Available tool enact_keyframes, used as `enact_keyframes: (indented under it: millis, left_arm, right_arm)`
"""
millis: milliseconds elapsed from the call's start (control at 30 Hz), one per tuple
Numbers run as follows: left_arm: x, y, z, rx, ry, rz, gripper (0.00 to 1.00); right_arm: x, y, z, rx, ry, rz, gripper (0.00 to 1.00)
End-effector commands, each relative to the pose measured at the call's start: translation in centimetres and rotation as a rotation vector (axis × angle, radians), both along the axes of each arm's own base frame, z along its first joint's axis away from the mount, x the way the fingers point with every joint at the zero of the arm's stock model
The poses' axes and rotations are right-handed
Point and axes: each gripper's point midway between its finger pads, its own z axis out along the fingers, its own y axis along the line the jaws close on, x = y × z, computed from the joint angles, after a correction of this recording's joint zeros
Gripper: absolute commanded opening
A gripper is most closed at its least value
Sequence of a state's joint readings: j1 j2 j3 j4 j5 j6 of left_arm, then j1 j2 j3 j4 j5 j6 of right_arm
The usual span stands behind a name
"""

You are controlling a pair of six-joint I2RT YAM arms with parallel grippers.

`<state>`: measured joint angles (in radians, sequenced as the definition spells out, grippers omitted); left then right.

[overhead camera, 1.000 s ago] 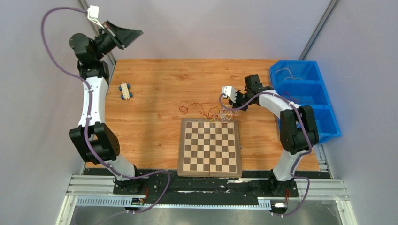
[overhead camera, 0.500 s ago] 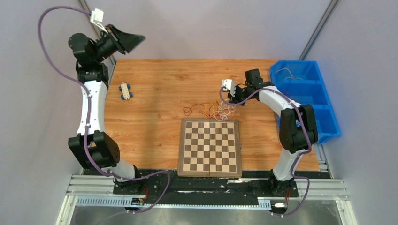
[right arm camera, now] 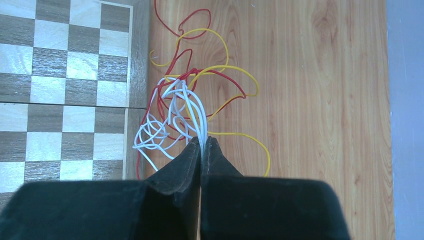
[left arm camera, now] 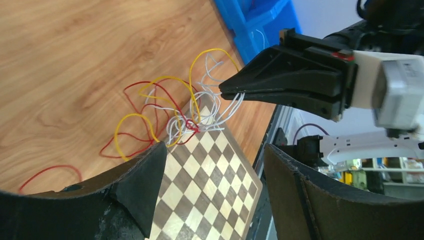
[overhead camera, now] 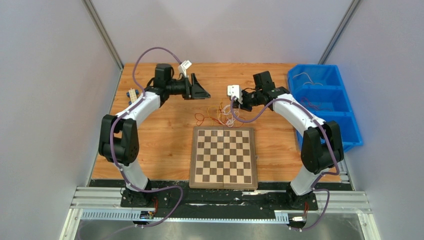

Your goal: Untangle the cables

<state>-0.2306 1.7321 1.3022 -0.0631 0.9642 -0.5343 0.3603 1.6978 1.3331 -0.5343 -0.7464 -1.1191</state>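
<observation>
The cables are a small tangle of thin red, yellow and white wires on the wooden table, just behind the chessboard. My right gripper is shut on a few white strands, pulling them up out of the tangle. From the left wrist view its closed tips pinch the white wires above the bunch. My left gripper hovers left of and behind the cables, apart from them. Its jaws stand wide open with nothing between them.
A blue bin with three compartments stands at the table's right edge, with thin wires in its far compartment. A small white and blue connector block lies by the left arm. The chessboard's back edge touches the tangle.
My left arm has swung down from high at the back left to beside the cables, and its gripper has opened. My right gripper has risen and moved left, still shut on white strands.
</observation>
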Motion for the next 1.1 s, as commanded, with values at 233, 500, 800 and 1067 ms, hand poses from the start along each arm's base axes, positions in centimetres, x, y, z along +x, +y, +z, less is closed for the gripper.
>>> enact_keyframes:
  millis: [233,500,800,1067]
  left_arm:
    - [0.7,-6.2,-2.3,-0.094,0.094,-0.075,0.59]
    - [0.9,-7.8,-2.8,-0.101,0.108,-0.099,0.44]
    - [0.6,-8.5,-4.0,-0.095,0.156,-0.109,0.41]
    - [0.1,-8.4,-4.2,-0.087,0.168,-0.122,0.44]
  right_arm:
    - [-1.7,1.4,2.6,0.057,-0.062,0.079,0.0]
    - [-2.2,1.6,2.3,0.062,-0.048,0.087,0.0]
    - [-1.9,1.7,2.4,0.062,-0.051,0.086,0.0]
    - [-1.7,1.7,2.1,0.057,-0.05,0.086,0.0]
